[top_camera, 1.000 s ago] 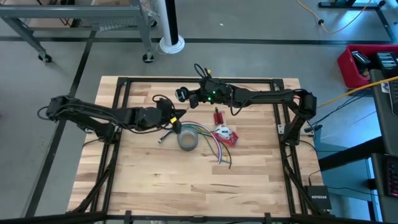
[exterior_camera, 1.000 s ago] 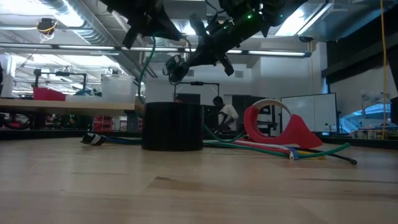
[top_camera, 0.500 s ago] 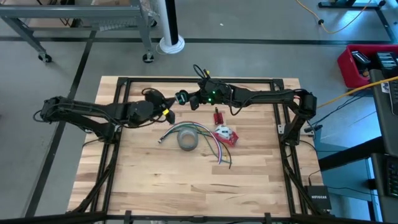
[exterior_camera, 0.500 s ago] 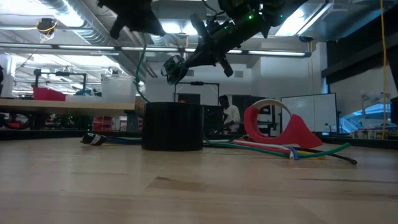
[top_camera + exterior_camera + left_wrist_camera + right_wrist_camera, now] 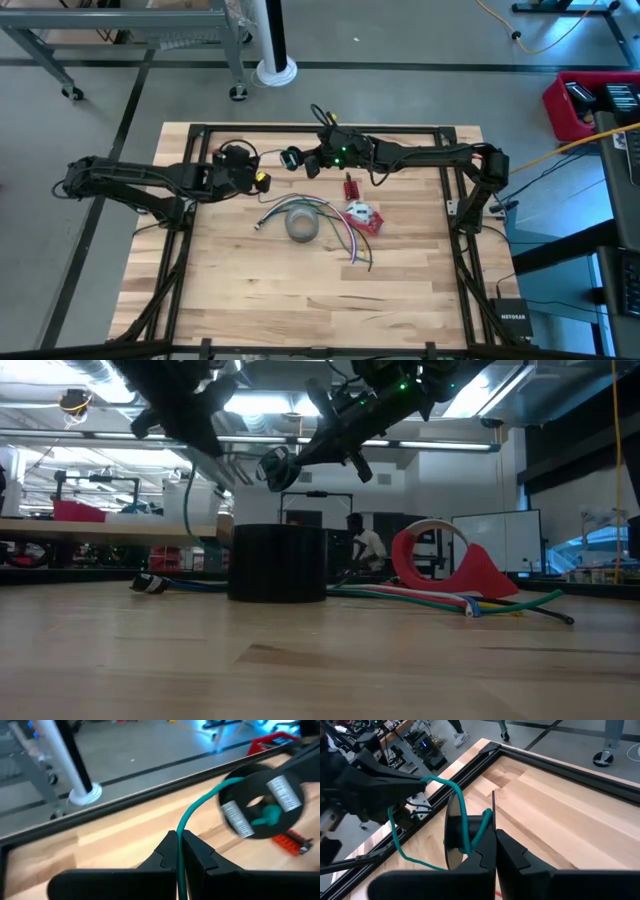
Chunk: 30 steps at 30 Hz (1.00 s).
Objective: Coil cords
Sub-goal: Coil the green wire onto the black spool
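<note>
near half of table (image 5: pixel 300 300) bare wood, open to reach; centre blocked by grey tape roll (image 5: pixel 302 224), red tape dispenser (image 5: pixel 362 217) just beside it, loose coloured cords (image 5: pixel 350 243) trailing toward the near edge; left gripper (image 5: pixel 262 181) and right gripper (image 5: pixel 291 157) raised over the far half, a green cord (image 5: pixel 200 807) strung between them barring that gap; left and right margins taken up by the arms and black frame rails
</note>
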### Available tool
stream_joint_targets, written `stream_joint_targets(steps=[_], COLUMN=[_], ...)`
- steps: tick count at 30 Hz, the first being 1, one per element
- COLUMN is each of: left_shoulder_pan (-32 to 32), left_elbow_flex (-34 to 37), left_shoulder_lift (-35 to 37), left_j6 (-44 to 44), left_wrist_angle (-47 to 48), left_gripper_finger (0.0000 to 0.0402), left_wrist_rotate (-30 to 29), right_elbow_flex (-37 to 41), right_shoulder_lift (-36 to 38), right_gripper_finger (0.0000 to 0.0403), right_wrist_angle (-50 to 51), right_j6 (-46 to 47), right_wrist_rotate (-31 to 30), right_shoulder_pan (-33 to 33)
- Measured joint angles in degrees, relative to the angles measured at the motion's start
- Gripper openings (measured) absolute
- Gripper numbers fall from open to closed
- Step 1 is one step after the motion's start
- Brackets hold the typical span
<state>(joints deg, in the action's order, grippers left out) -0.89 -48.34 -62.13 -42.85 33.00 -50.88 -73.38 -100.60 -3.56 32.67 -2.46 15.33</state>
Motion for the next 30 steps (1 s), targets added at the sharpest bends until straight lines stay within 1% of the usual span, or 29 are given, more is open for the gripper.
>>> stream_joint_targets(steps=[3, 8, 12, 16, 20, 23, 26, 30], left_shoulder_pan=[0.0, 0.0, 0.5, 2.3, 4.9, 6.8, 8.0, 7.9], left_elbow_flex=[0.0, 0.0, 0.0, 1.7, 3.8, 5.5, 7.3, 8.7], left_shoulder_lift=[0.0, 0.0, 0.0, -0.1, -0.1, -0.1, -0.1, -0.1], left_j6=[-3.2, -4.9, -11.4, -16.2, -20.9, -22.4, -21.3, -19.8], left_wrist_angle=[3.1, 5.0, 9.7, 10.2, 8.8, 5.1, -0.4, -4.1], left_gripper_finger=[0.0, 0.0, 0.0, 0.0, 0.0, 0.0, 0.0, 0.0], left_wrist_rotate=[0.0, 0.3, 1.8, 3.7, 4.7, 4.8, 4.9, 5.1], right_elbow_flex=[0.0, 0.0, 0.0, 0.0, 0.0, 0.0, 0.0, 0.0], right_shoulder_lift=[0.0, 0.0, 0.0, 0.0, 0.0, 0.0, 0.0, 0.0], right_gripper_finger=[0.0001, 0.0001, 0.0001, 0.0001, 0.0001, 0.0001, 0.0001, 0.0001], right_wrist_angle=[-0.2, -1.1, -1.7, -4.3, -8.1, -10.3, -11.7, -13.4], right_j6=[0.0, 0.0, 0.0, 0.0, 0.0, 0.0, 0.1, 0.7], right_wrist_rotate=[0.0, -0.1, -0.1, -0.1, -0.1, -1.7, -3.1, -2.2], right_shoulder_pan=[0.0, 0.0, 0.0, 0.0, 0.0, 0.0, 0.0, -0.3])
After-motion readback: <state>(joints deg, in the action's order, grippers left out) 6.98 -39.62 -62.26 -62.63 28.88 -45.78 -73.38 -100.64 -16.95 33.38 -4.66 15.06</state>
